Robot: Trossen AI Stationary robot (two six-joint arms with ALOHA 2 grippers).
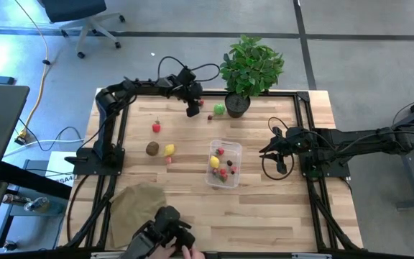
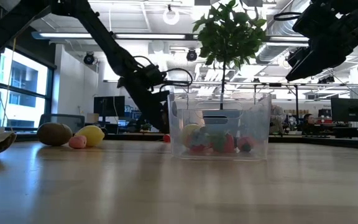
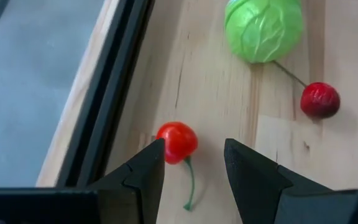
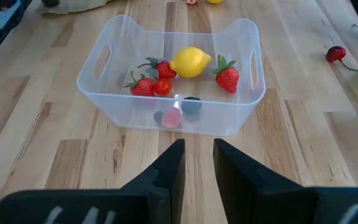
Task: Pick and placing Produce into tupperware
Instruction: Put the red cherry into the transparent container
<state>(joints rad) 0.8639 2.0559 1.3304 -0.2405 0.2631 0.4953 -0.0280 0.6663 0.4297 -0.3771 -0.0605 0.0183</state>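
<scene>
My left gripper [image 3: 194, 158] is open near the table's far edge, low over a small red cherry [image 3: 177, 142] with a green stem that lies on the wood between its fingers, close to one of them. In the high view this gripper [image 1: 192, 109] is left of the green cabbage [image 1: 219, 109] and a dark cherry [image 1: 210, 117]. The clear tupperware [image 1: 224, 164] stands mid-table and holds a lemon [image 4: 190, 62], strawberries [image 4: 227, 77] and other small pieces. My right gripper [image 4: 197, 158] hovers to its right, open by a narrow gap, holding nothing. A strawberry [image 1: 156, 126], kiwi [image 1: 152, 149] and lemon [image 1: 169, 150] lie to the left. My left gripper comes down at the red cherry [image 3: 169, 146] from above, one finger [image 3: 151, 163] right beside the fruit. Whether that finger touches it, I cannot tell. The cherry lies on the table.
A potted plant [image 1: 250, 68] stands at the far edge, right of the cabbage. A tan cloth [image 1: 139, 205] lies at the near left corner. A person's hands with a dark device [image 1: 167, 234] show at the near edge. The black frame rail [image 3: 114, 93] runs beside the left gripper.
</scene>
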